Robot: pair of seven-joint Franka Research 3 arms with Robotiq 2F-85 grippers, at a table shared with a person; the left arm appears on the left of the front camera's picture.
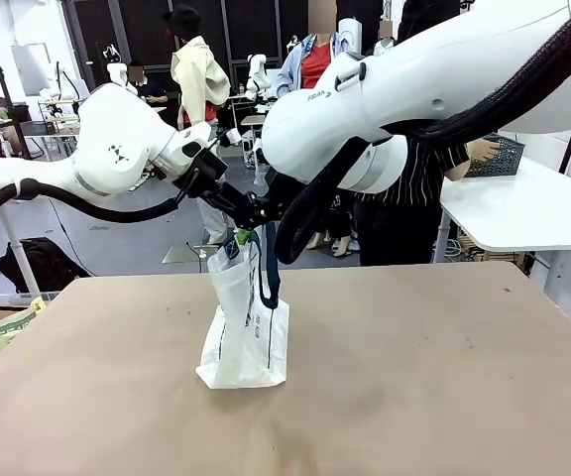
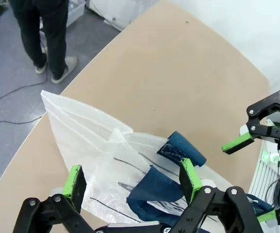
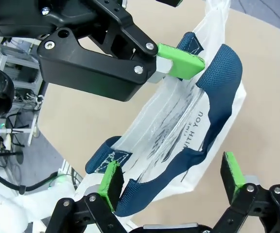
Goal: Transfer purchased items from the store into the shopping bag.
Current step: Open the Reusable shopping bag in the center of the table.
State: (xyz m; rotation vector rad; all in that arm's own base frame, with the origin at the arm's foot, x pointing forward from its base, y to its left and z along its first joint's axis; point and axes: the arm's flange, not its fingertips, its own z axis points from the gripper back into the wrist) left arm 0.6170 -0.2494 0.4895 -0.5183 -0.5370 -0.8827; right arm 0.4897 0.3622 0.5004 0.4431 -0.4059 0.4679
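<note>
Crowding shopping bag [image 1: 251, 337] on table [image 1: 444, 377]: L end effector [image 2: 132, 179], R end effector [image 3: 173, 179].

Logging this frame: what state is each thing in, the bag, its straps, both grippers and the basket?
Shopping bag: upright on the brown table, mouth narrow.
Navy straps: loose, drooping at the mouth.
Left gripper: open, astride the bag's top.
Right gripper: open, astride a strap.
Basket: on the white table, person's hand at it; contents hidden.

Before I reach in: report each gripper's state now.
Left gripper: open, at the shopping bag mouth, gripping nothing.
Right gripper: open, gripping nothing.
</note>
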